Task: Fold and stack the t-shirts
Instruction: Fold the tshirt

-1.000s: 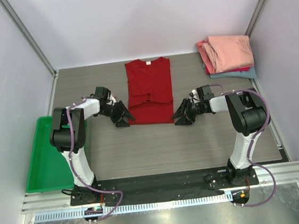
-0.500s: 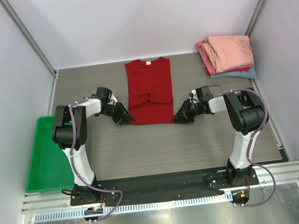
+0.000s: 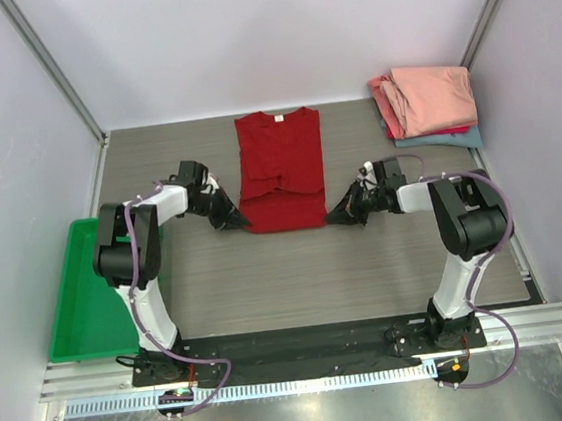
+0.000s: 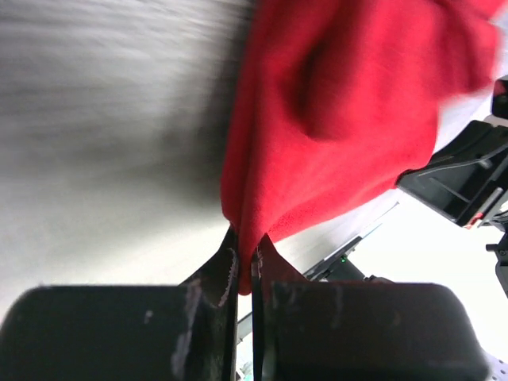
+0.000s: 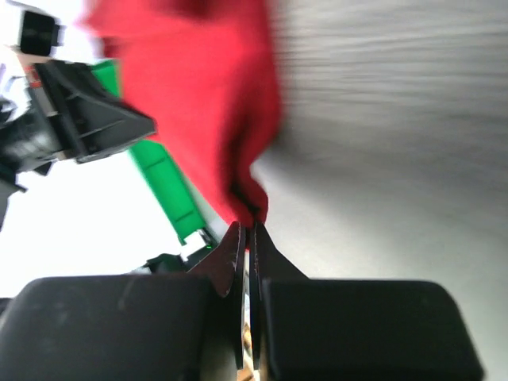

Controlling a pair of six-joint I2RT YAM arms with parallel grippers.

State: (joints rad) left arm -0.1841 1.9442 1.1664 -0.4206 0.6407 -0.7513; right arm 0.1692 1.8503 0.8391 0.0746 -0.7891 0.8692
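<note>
A deep red t-shirt [image 3: 279, 165] lies flat in the middle of the table, sleeves folded in, its white neck label at the far end. My left gripper [image 3: 239, 220] is shut on the shirt's near left corner, and the red cloth [image 4: 333, 135] is pinched between its jaws in the left wrist view. On the near right corner my right gripper [image 3: 335, 215] is shut, with the red cloth [image 5: 214, 135] caught at its tips. A stack of folded t-shirts [image 3: 429, 102], salmon-pink over red and teal, sits at the back right.
A green plastic tray [image 3: 86, 291] lies at the table's left edge, beside the left arm. White walls with metal posts close in the back and the sides. The arms' base rail runs along the near edge.
Both grippers stayed at the red t-shirt's near corners and went from open to shut on the cloth. The shirt's near edge looks slightly gathered.
</note>
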